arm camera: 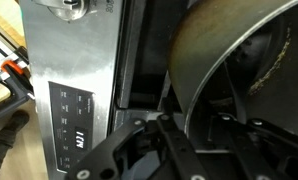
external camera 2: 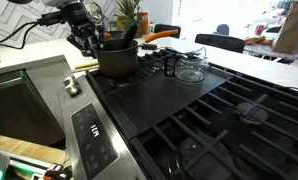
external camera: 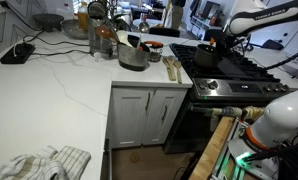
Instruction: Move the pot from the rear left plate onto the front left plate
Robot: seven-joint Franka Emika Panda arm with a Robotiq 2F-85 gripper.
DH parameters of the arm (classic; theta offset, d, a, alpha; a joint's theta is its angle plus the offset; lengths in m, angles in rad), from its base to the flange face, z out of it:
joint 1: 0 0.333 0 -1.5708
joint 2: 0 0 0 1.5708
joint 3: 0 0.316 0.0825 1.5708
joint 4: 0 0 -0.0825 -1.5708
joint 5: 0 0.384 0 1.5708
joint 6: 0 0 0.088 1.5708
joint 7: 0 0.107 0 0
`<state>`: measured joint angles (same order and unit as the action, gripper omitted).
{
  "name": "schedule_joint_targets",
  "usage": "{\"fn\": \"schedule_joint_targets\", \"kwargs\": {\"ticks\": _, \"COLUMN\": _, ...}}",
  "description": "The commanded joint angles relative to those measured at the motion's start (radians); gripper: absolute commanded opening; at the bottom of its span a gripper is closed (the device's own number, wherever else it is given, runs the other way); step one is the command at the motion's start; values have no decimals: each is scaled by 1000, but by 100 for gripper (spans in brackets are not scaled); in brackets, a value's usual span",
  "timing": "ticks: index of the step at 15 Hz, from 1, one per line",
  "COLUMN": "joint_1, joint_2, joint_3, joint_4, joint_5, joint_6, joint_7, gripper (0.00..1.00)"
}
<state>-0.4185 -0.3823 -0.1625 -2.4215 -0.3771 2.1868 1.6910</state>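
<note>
the pincer (external camera 2: 96, 45) is opening around the rim of the pot (external camera 2: 119, 62), which is just behind the control panel (external camera 2: 94, 135), at its far end. this looks like the placing step. i can't tell if it's resting yet. next: finish letting go, then back away.

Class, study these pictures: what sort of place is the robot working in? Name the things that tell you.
Most likely a home kitchen: a gas range with black grates, a dark pot on it, and a white countertop over white cabinets.
</note>
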Motion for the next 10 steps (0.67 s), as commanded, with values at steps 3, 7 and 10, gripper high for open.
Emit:
{"fn": "schedule_joint_targets", "kwargs": {"ticks": 3, "joint_1": -11, "joint_2": -22, "joint_3": 4, "joint_4": -35, "joint_5": -37, "joint_6": 49, "joint_7": 21, "gripper": 81}}
{"fn": "schedule_joint_targets", "kwargs": {"ticks": 7, "joint_1": -9, "joint_2": -81, "joint_3": 9, "joint_4": -70, "joint_5": -80, "joint_6": 175, "joint_7": -22, "gripper": 100}}
{"fn": "schedule_joint_targets", "kwargs": {"ticks": 10, "joint_1": 5, "joint_2": -136, "joint_3": 26, "joint_4": -98, "joint_5": -98, "joint_6": 270, "joint_7": -106, "gripper": 100}}
